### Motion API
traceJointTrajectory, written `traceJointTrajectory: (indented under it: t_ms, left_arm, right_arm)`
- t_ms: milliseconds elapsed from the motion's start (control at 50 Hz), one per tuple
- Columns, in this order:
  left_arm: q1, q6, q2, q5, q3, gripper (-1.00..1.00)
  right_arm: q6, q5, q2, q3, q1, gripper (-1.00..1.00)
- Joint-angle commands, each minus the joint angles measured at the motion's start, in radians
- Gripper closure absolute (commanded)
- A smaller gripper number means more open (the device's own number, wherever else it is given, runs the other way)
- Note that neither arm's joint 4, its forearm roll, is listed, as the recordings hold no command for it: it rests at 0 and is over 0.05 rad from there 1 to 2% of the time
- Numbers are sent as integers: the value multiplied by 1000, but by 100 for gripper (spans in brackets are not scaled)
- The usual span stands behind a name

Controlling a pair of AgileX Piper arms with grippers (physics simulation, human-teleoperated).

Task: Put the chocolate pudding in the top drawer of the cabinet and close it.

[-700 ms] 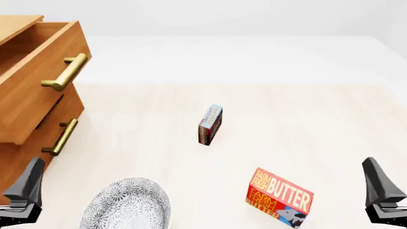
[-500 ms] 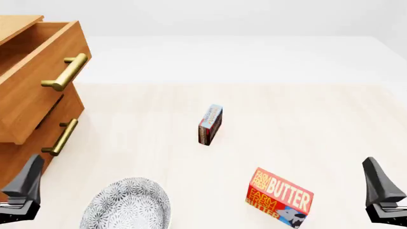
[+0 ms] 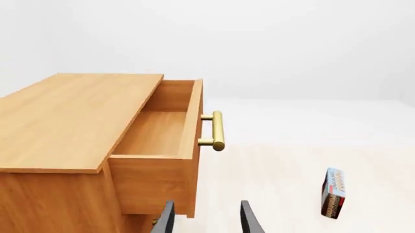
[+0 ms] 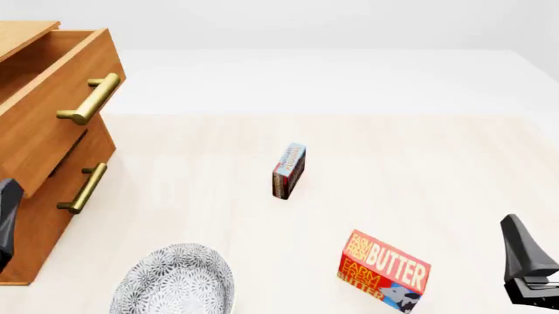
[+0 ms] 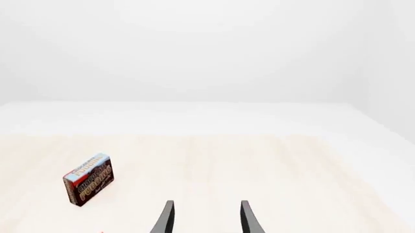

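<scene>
My left pincer [image 3: 205,221] and right pincer [image 5: 205,218] are both open, I think. The chocolate pudding [image 4: 288,171] stands on the bench [image 4: 419,163]. The top drawer [image 3: 162,141] is open.

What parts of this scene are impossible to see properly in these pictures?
- The top drawer: its near inside corner is hidden by its own front in the left wrist view, and the front view's left edge crops it.
- The patterned bowl: cut off by the front view's bottom edge.
- The chocolate pudding: its label print is too small to read.
</scene>
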Motion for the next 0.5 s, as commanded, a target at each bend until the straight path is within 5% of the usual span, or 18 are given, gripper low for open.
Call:
traceJointTrajectory:
  t_ms: [20, 500]
  left_arm:
    - [-5, 9, 65, 187, -255, -100]
    - [-48, -8, 314, 371, -595, -100]
  right_arm:
    - [7, 4, 0, -1, -9, -100]
    - [17, 4, -1, -7, -15, -100]
